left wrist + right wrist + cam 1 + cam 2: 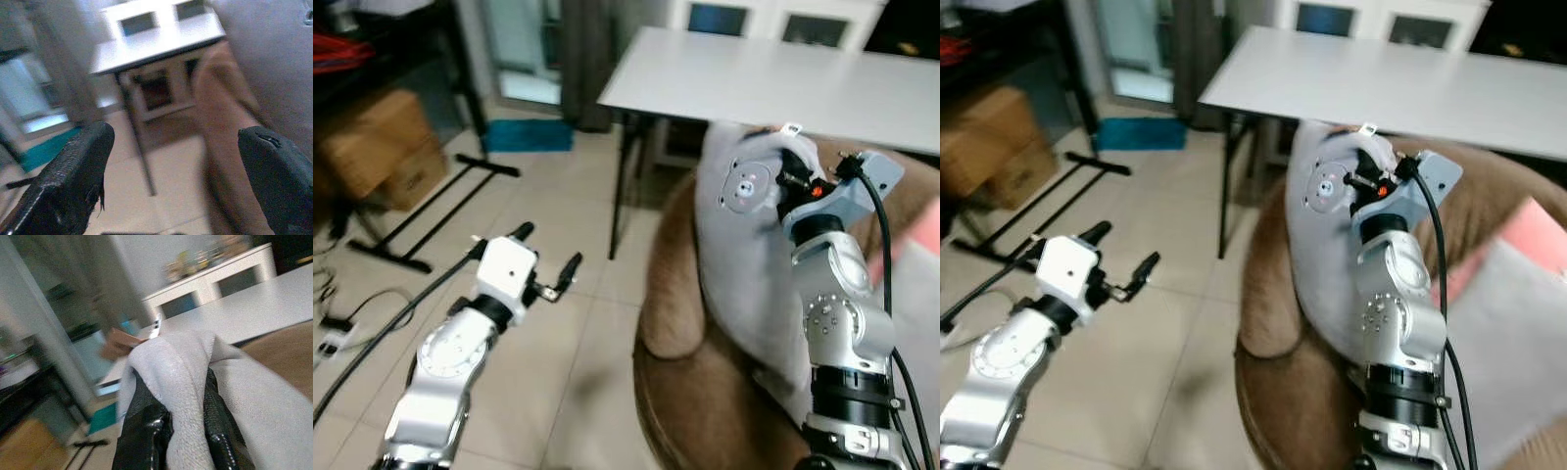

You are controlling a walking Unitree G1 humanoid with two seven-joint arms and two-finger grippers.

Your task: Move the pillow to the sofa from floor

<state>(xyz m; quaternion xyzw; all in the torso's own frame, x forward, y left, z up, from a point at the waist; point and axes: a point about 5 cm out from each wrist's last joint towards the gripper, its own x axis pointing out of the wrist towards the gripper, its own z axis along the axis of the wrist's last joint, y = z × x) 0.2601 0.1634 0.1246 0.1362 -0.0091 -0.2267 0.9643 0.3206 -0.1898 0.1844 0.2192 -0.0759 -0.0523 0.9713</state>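
Pillow held over sofa, ready to drop.
Right gripper [183, 431] pinches grey pillow [744, 284] above brown sofa [675, 333]; left gripper [548, 262] spread, idle over floor.

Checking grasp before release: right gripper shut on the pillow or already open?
Shut on it. In the right wrist view, the right gripper has both black fingers pinching a fold of the grey pillow, above the brown sofa.
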